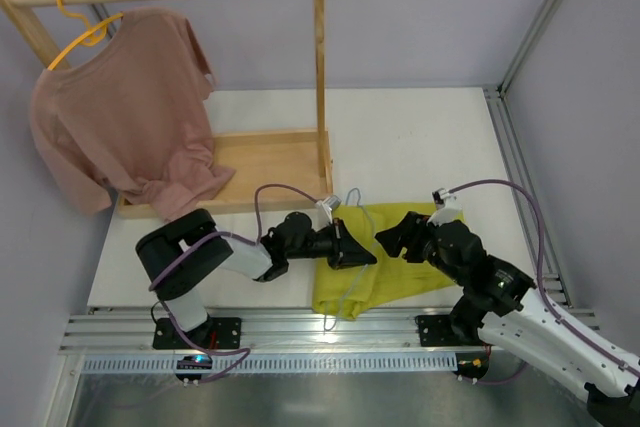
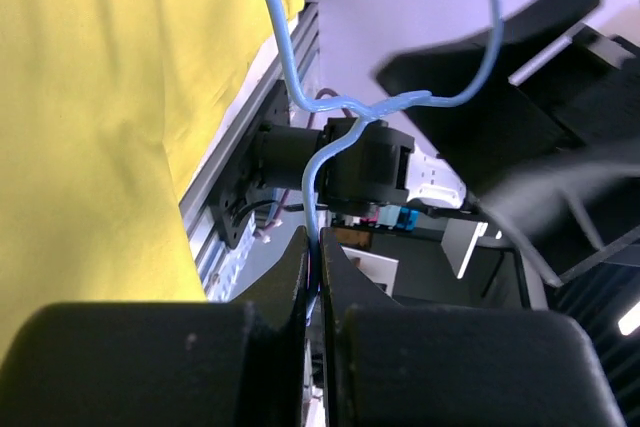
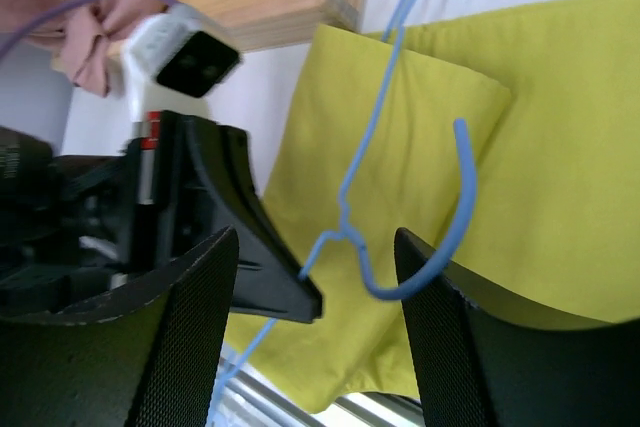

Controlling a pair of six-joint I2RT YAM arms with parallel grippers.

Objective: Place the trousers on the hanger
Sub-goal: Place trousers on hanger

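The yellow-green trousers (image 1: 400, 257) lie flat at the table's front, right of centre. The light-blue wire hanger (image 1: 349, 277) lies over their left part. My left gripper (image 1: 368, 257) is shut on the hanger's wire just below the twisted neck; in the left wrist view the wire (image 2: 305, 177) runs down between the closed fingers (image 2: 345, 267), with the trousers (image 2: 100, 127) on the left. My right gripper (image 1: 390, 242) is open just right of it. In the right wrist view its fingers (image 3: 190, 337) straddle the hanger's hook (image 3: 462, 207) above the trousers (image 3: 560, 147), not touching it.
A wooden clothes rack (image 1: 319, 67) with a flat wooden base (image 1: 270, 162) stands at the back left. A dusty-pink T-shirt (image 1: 125, 107) hangs from it on a yellow hanger (image 1: 85, 32). An aluminium rail (image 1: 300, 332) runs along the near edge.
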